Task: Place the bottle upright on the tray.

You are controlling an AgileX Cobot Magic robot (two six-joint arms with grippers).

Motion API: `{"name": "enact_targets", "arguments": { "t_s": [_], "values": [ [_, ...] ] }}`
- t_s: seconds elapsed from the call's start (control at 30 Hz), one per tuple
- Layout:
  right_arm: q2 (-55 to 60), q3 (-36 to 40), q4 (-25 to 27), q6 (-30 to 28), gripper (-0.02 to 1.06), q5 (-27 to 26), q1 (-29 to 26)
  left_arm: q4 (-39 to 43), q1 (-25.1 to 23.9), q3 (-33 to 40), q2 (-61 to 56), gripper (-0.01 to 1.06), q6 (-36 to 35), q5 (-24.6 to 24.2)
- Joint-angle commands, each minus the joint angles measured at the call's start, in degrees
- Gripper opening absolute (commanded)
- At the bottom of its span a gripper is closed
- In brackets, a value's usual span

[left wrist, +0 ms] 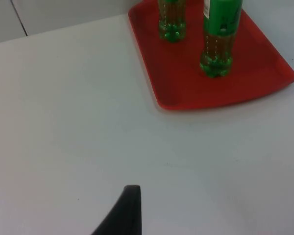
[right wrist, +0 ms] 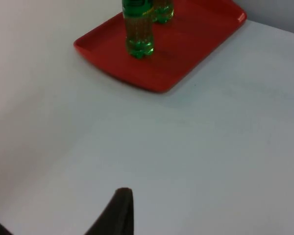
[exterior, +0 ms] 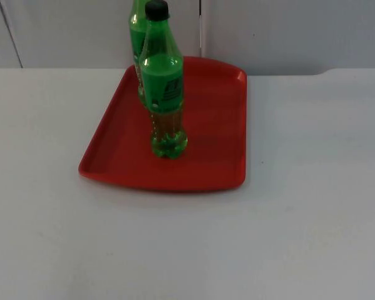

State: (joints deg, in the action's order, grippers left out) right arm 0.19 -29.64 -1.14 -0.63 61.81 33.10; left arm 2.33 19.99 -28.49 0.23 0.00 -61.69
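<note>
A white table top [exterior: 312, 206] ends at a pale grey partition wall [exterior: 287, 31]

From above, the front bottle [exterior: 162, 87] hides most of the rear bottle [exterior: 135, 31]; I can't read its label [exterior: 165, 87].

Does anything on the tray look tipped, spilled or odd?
Nothing stands out. Two green bottles, the near bottle and the far bottle, stand upright on the red tray, apart, with no spill visible. Both arms wait away from the tray.
</note>
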Motion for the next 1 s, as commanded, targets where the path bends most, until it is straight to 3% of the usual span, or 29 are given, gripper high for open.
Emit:
{"name": "enact_targets", "arguments": {
  "t_s": [0.0, 0.53, 0.97],
  "values": [
    [-0.19, 0.18, 0.02, -0.39, 1.05, -0.06, -2.64, -0.22, 0.33, 0.22, -0.23, 1.05, 0.0, 0.11],
    [-0.19, 0.18, 0.02, -0.39, 1.05, -0.06, -21.32, -0.22, 0.33, 0.22, -0.23, 1.05, 0.0, 0.11],
    [-0.19, 0.18, -0.04, -0.23, 1.05, -0.06, -27.71, -0.22, 0.33, 0.22, -0.23, 1.05, 0.0, 0.11]
  ]
}}
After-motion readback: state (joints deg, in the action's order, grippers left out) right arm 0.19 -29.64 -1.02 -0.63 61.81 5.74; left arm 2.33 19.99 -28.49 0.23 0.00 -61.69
